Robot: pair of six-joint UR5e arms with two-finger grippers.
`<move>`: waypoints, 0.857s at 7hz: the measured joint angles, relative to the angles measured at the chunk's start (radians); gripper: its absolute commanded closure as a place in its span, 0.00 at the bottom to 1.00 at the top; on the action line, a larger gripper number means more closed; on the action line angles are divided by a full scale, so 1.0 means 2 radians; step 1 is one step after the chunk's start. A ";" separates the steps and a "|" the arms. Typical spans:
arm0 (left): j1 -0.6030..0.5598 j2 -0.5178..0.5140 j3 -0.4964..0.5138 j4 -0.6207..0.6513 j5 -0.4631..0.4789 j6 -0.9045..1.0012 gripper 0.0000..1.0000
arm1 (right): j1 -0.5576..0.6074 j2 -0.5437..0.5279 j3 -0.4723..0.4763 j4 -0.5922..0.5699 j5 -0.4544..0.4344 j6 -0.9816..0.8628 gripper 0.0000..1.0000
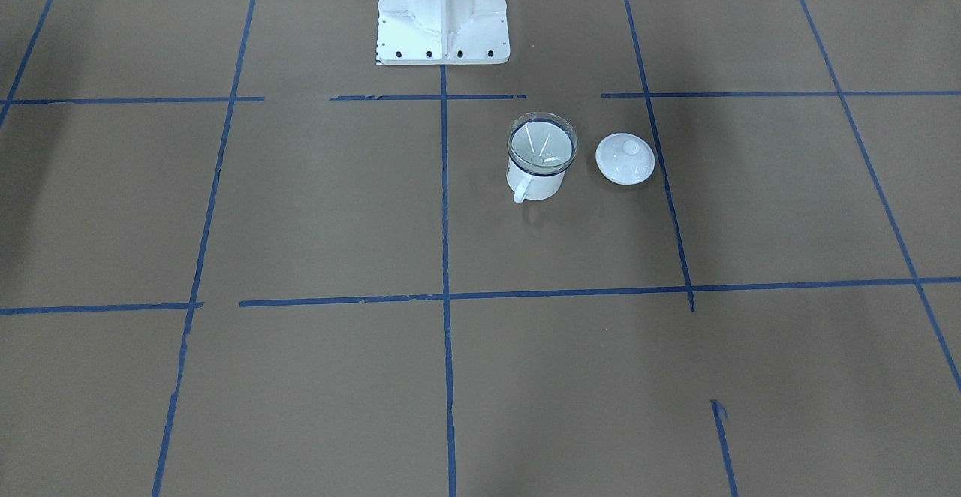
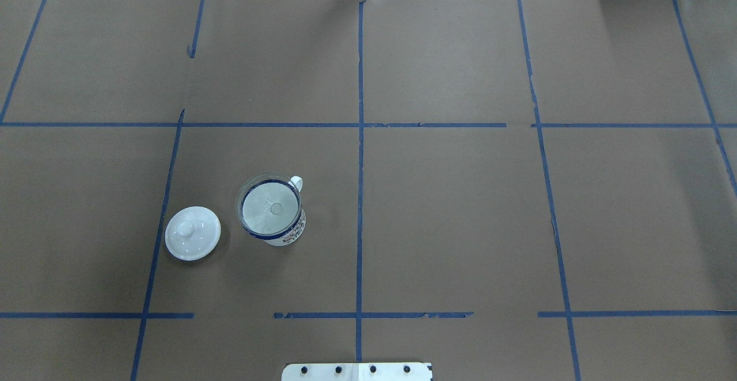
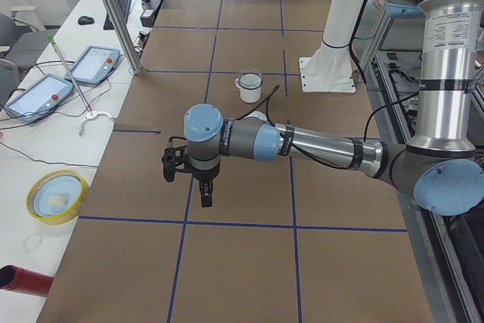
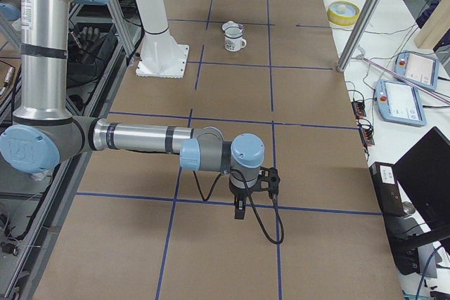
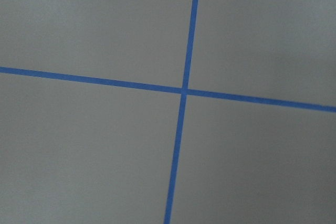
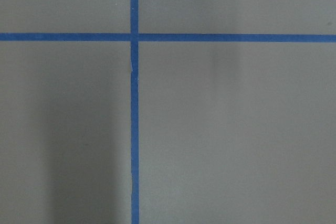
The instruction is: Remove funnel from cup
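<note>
Overhead exterior and front-facing views, item by item, with notes from the side and wrist views.

1. Table (image 2: 460, 225): covered in brown paper, ruled into large cells by blue tape (image 2: 360, 197). Each wrist view shows one tape crossing on the paper and nothing more.

2. Left arm (image 3: 325, 149) and right arm (image 4: 140, 137): seen in the side views alone. Each reaches out level above its own end of the table, well apart from the cup. The left gripper (image 3: 205, 198) and right gripper (image 4: 240, 210) hang pointing down. Whether either claw is wide or narrow cannot be told from these views.

3. Pedestal (image 1: 443, 9): white, bolted at the robot's edge on the centre tape line. The front-facing view shows the column; the overhead view shows only the base plate.

4. Cup (image 1: 534, 182): white enamel with a dark blue rim, standing upright on the robot's left half of the table, in the cell beside the centre line. The loop handle points away from the robot. The overhead view shows a coloured print on the robot-facing side.

5. Funnel (image 1: 542, 143): clear plastic, seated in the cup's mouth. Its round lip sits just above and slightly outside the blue rim. The spout opening shows as a small circle at the centre.

6. Lid (image 1: 625, 159): white, round and knobbed. It lies flat just beside the cup on the robot's left, not touching it.
</note>
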 measured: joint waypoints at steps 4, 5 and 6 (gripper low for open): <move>0.104 -0.007 -0.104 -0.019 0.001 -0.320 0.00 | 0.000 0.000 0.000 0.000 0.000 0.000 0.00; 0.140 -0.021 -0.131 -0.020 0.010 -0.431 0.00 | 0.000 0.000 0.000 0.000 0.000 0.000 0.00; 0.187 -0.052 -0.145 -0.016 0.031 -0.547 0.00 | 0.000 0.000 0.000 0.000 0.000 0.000 0.00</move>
